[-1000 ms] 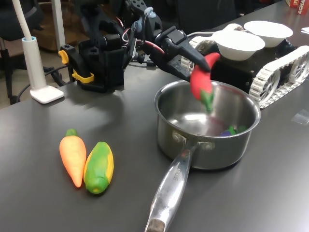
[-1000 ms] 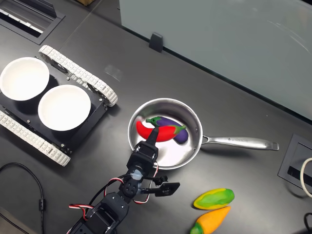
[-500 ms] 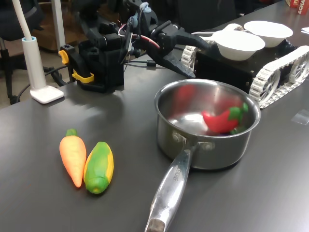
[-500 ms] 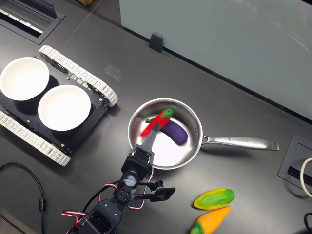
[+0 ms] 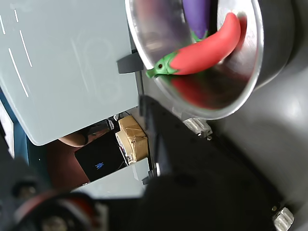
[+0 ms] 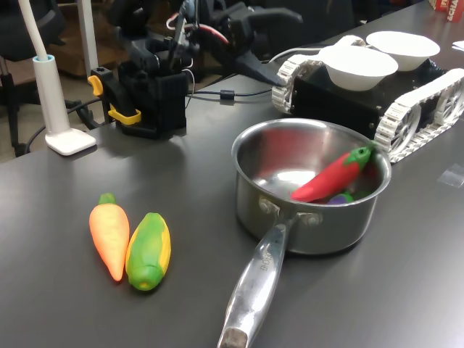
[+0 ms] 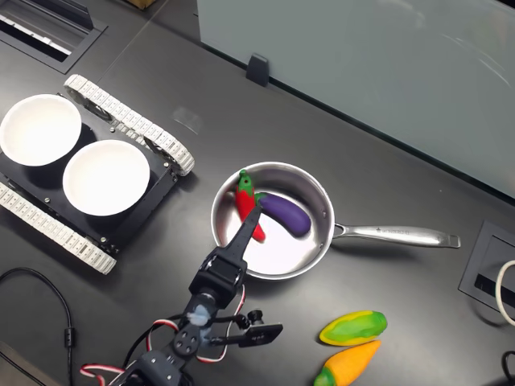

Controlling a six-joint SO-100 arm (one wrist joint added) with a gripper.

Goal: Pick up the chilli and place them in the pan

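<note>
Chilli now lies loose in the pan, stem on its rim; we judge placement done. Pincer spread, empty, has withdrawn.

The glossy red chilli lies inside the steel pan — tilted, its green stem propped against the rim.

Glossy red plastic chilli, shiny polished steel pan, matt dark table, smooth white bowls.
</note>
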